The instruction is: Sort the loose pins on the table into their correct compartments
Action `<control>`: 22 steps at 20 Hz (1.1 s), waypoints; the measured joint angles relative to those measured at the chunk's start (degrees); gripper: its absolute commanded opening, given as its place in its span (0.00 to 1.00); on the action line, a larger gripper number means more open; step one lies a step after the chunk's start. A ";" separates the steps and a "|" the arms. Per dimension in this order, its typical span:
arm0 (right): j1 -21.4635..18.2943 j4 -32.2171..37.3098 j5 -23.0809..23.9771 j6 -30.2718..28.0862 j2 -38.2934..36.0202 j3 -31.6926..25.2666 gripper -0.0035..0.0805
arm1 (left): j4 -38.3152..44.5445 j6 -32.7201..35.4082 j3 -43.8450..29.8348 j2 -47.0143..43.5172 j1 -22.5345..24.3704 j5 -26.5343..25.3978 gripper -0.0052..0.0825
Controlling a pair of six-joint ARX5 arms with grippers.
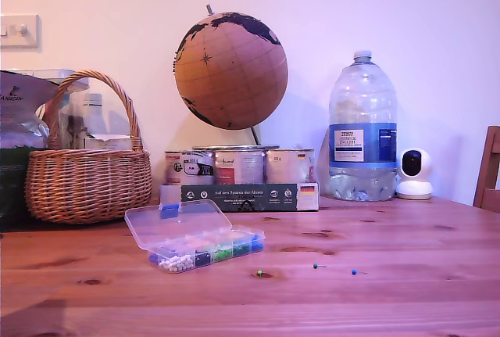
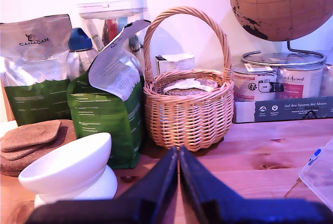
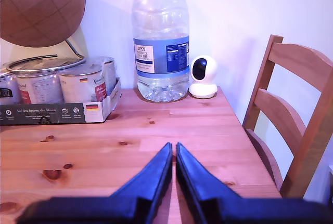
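Basket: a woven wicker basket (image 1: 87, 184) with a hoop handle stands at the exterior view's left, beside green pet-food bags (image 2: 106, 110).
Globe: a cork-brown globe (image 1: 230, 70) sits above a row of tins (image 1: 238, 166) in a dark cardboard tray (image 1: 250, 197).
Bottle: a big clear water bottle (image 1: 362, 130) with a blue label stands toward the exterior view's right.
Camera: a small white camera (image 1: 414, 173) sits just beside it.
Chair: a wooden chair (image 3: 291, 125) stands at the exterior view's right edge.
Bowl: my first wrist view shows a white bowl (image 2: 70, 168) near cork mats (image 2: 28, 140).

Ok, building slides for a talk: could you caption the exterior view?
Open clear box by a basket on the table; three loose pins lie nearby.
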 measured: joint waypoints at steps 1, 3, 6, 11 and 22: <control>0.55 -1.42 -2.14 1.66 0.00 0.37 0.03 | -1.01 -1.86 0.11 -0.02 0.61 2.60 0.03; 1.68 -4.68 -4.15 3.02 0.00 1.81 0.03 | -5.92 -6.45 0.33 -0.02 2.93 12.66 0.03; 1.90 -4.72 -4.28 3.19 0.00 2.40 0.03 | -5.77 -7.06 0.33 -0.02 2.69 13.97 0.03; 1.90 -2.49 -5.70 7.48 0.00 2.43 0.03 | -5.14 -7.13 0.33 -0.02 2.69 16.00 0.03; 3.56 -11.69 -8.81 12.24 0.07 9.73 0.03 | -6.64 -8.66 4.96 -0.02 -2.36 25.57 0.03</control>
